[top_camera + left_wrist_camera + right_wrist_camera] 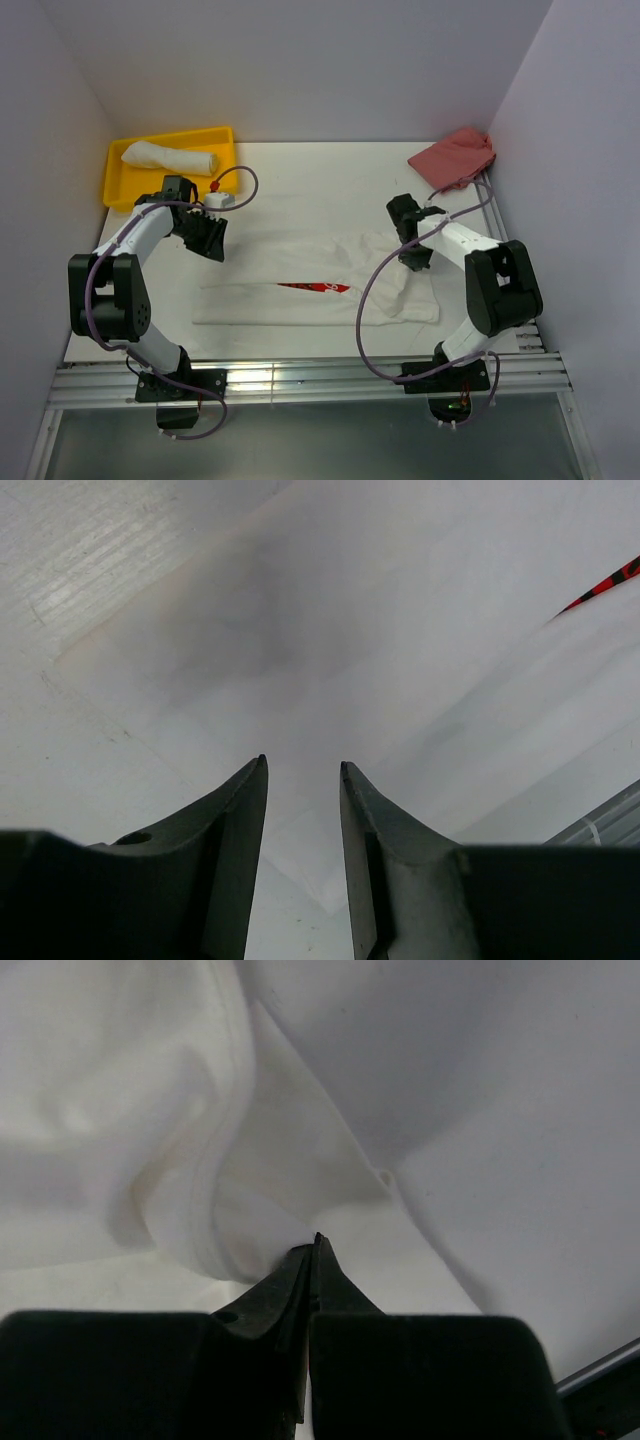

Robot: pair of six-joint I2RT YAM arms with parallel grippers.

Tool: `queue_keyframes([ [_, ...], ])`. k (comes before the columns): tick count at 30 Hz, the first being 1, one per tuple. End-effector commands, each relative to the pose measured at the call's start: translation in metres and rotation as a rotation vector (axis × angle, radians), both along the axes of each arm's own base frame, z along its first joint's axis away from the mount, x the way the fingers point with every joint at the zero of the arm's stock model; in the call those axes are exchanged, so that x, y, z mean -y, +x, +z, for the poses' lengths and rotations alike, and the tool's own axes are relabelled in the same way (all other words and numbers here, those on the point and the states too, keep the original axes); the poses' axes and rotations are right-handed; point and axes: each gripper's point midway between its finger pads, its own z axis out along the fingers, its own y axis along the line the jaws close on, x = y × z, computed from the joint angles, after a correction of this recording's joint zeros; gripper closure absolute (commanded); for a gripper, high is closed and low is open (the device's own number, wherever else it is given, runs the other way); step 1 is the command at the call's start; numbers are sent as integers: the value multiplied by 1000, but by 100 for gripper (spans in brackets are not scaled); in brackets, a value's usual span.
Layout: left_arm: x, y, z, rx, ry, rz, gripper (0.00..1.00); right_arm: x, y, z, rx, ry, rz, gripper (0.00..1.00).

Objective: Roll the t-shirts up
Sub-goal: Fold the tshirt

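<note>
Flat t-shirt [260, 303] lay as a long strip, left-to-right, along the desk's [300, 190] near edge; right claw [317, 1242] was clenched on a fold at its right end; left claw [302, 768] hung parted and empty over its far-left corner.

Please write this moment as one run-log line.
left gripper: open, over white cotton t-shirt with red print | right gripper: shut at its bunched fold

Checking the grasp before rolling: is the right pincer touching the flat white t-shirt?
Touching. The right wrist view shows the right pincer shut, its tips nipping a fold of the t-shirt.
</note>
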Motion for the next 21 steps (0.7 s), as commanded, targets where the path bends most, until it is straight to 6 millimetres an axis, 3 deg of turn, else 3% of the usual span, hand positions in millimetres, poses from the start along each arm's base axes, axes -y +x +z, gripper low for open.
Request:
queue_keyframes([
  [1,6,1,5,30,-26,-18,60,8,-5,1,46,16,-31,100],
  [8,6,2,5,30,-26,-18,61,9,-21,-18,11,40,-46,100],
  [11,7,2,5,29,-29,-20,60,11,-21,-15,14,31,-55,86],
  [14,6,2,6,37,-25,-22,58,10,-17,4,70,36,-59,58],
  [16,6,2,7,39,-25,-23,56,8,-17,24,130,54,-59,50],
  [19,7,2,8,37,-33,-22,56,3,-22,45,199,94,-61,50],
  [21,8,3,10,43,-34,-24,55,-8,-31,48,217,139,-44,50],
])
